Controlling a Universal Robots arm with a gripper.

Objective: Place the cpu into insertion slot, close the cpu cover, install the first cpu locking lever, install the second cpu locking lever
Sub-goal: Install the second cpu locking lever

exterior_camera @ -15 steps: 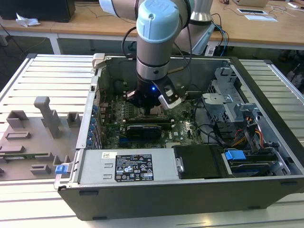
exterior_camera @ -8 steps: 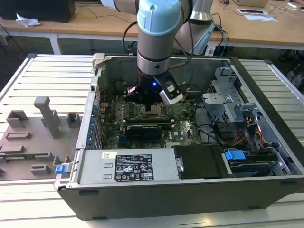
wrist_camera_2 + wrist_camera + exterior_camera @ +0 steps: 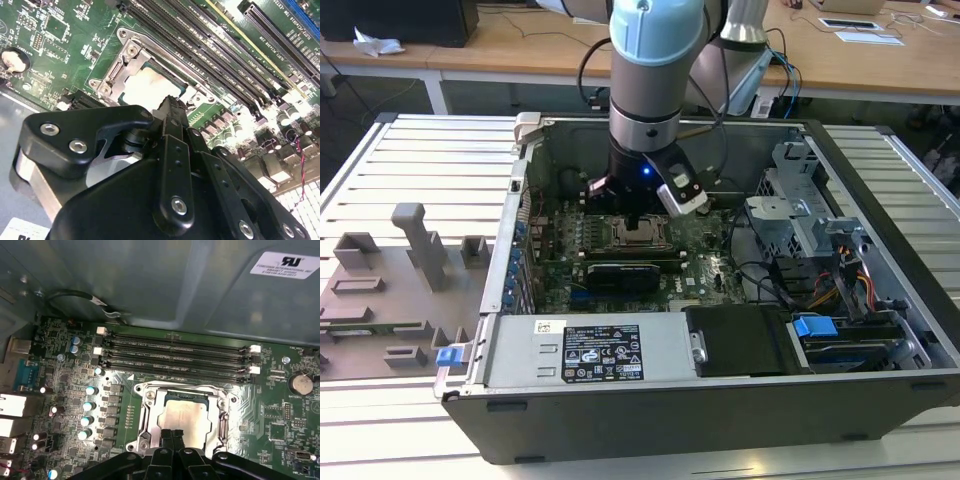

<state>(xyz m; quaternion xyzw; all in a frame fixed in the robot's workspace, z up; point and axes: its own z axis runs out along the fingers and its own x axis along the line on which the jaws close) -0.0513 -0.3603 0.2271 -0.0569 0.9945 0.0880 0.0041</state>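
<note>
First wrist view: pale silver-beige cpu (image 3: 183, 416) framed by cpu cover (image 3: 150, 412).

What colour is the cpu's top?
Pale silver-beige metal; the cpu shows best in the first wrist view.

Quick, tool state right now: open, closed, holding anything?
Tool: fingers shut together, holding nothing visible, tips down at the edge of the cpu seated under the cpu cover.

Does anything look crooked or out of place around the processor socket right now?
Nothing stands out. The cpu lies flat and square inside the insertion slot, the cpu cover frames it evenly, and the gripper sits at its edge.
</note>
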